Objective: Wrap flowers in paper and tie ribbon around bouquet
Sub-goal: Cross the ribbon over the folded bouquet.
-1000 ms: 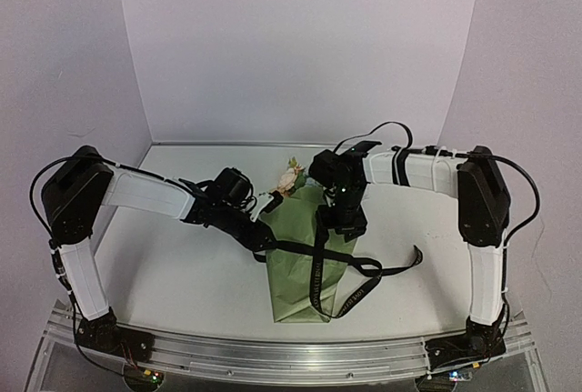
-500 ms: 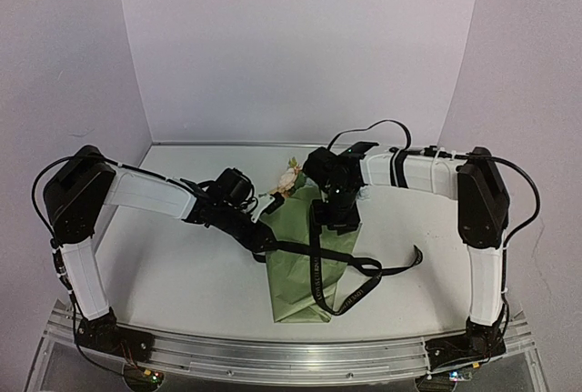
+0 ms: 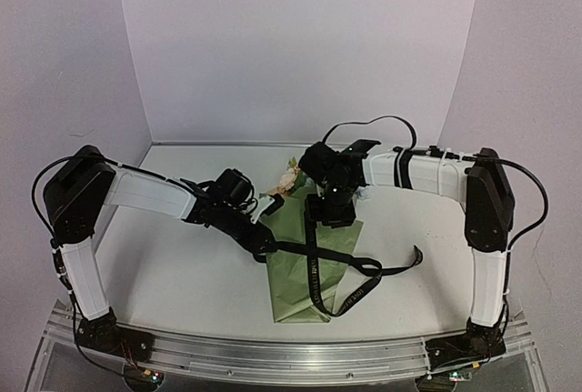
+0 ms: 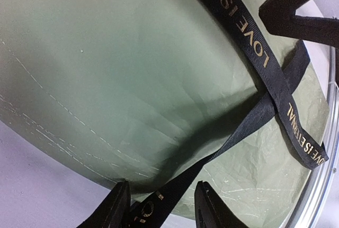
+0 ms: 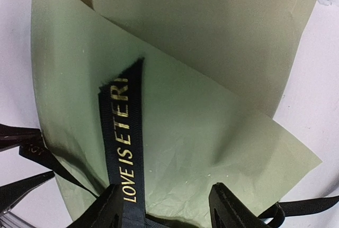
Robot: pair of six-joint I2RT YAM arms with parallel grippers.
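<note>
The left gripper (image 4: 161,207) sits half-spread at the left edge of the bouquet (image 3: 293,290), the ribbon (image 4: 257,53) threading between its fingers. The right gripper (image 5: 168,207), spread wider, hovers over the green paper (image 5: 212,106), a ribbon tail lying inside its jaws. White surface (image 3: 182,274), pale lilac walls. One bouquet, one ribbon crossed over it, flowers (image 3: 291,176) peeking out the far end.

A white desk (image 3: 182,274) is lying beneath the left end effector (image 3: 262,241) and the right end effector (image 3: 329,221). Pale lilac walls (image 3: 291,46) are rising beyond them. In front of them an aluminium rail (image 3: 291,353) is running crosswise, small lights (image 3: 151,376) glowing.
</note>
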